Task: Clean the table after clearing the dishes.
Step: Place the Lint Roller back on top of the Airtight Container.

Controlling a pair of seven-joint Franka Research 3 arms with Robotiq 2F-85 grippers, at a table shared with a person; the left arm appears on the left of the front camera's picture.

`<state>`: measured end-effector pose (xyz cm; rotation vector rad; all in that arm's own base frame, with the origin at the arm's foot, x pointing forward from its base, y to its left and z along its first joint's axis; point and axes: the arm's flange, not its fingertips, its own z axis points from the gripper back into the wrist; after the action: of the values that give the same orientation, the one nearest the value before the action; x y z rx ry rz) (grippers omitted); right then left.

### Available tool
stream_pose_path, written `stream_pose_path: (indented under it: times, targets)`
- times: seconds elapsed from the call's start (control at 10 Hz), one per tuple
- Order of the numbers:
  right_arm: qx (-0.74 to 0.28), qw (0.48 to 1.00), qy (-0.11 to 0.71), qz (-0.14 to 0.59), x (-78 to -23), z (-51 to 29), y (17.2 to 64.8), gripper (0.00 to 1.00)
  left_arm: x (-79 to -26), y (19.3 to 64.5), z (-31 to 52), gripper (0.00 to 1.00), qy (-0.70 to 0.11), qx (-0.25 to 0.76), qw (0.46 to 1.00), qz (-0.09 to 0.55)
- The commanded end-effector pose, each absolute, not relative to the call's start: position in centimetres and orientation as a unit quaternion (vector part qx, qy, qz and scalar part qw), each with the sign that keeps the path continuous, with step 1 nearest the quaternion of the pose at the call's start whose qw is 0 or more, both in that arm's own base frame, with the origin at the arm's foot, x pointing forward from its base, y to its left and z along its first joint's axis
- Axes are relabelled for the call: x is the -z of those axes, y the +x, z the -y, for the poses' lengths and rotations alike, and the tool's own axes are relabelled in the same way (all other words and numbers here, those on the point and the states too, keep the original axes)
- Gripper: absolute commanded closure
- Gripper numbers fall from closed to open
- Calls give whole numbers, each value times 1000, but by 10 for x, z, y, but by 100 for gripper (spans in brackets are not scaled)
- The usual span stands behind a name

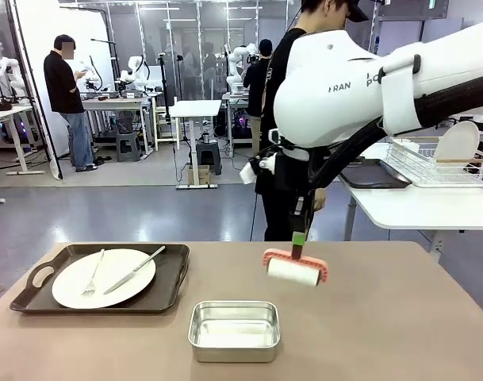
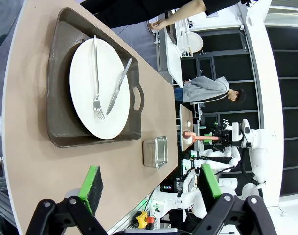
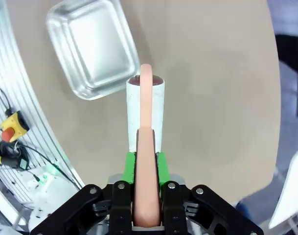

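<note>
The table [image 1: 400, 333] is a wide, stiff, matte tan top (it should not give or shift under a wipe), so nothing on it needs gripping. The thing to hold is the roller [image 1: 295, 271], and the right gripper [image 3: 144, 164] has it: green pads are clamped on the pink handle, and the white roll hangs crosswise over the middle of the table, beyond the pan [image 1: 234, 329]. The roll does not touch the top. The roller looks light and its handle slim and smooth, so a firm pinch should stop it twisting when pressed down. The left gripper [image 2: 151, 182] hangs with jaws wide apart, holding nothing. Clearing looks unfinished: a tray [image 1: 178, 278] at the left carries a plate [image 1: 70, 290], fork [image 1: 93, 276] and knife [image 1: 136, 270]. The plate is probably breakable and the cutlery loose, so lifting the tray level by its handles seems safest.
</note>
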<state>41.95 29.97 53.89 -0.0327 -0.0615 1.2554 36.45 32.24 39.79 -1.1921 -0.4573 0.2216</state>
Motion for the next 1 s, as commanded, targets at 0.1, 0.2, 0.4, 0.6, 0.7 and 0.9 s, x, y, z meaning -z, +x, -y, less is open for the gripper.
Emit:
stream_pose_path:
  times: [0.1,0.2,0.4,0.6,0.7,0.9]
  targets:
    - [-700,713,26,37,-525,-320,380,79,-398,363,-324,0,-554,-104,797,215]
    - [-718,694,27,48,-518,-329,373,79,-398,363,-324,0,-554,-104,797,215]
    - [-732,678,18,61,-510,-347,373,79,-398,363,-324,0,-554,-104,797,215]
    - [-695,716,-25,65,-506,-365,382,79,-398,363,-324,0,-554,-104,797,215]
    - [-726,686,14,51,-512,-354,372,79,-398,363,-324,0,-554,-104,797,215]
    - [-726,686,14,51,-512,-354,372,79,-398,363,-324,0,-554,-104,797,215]
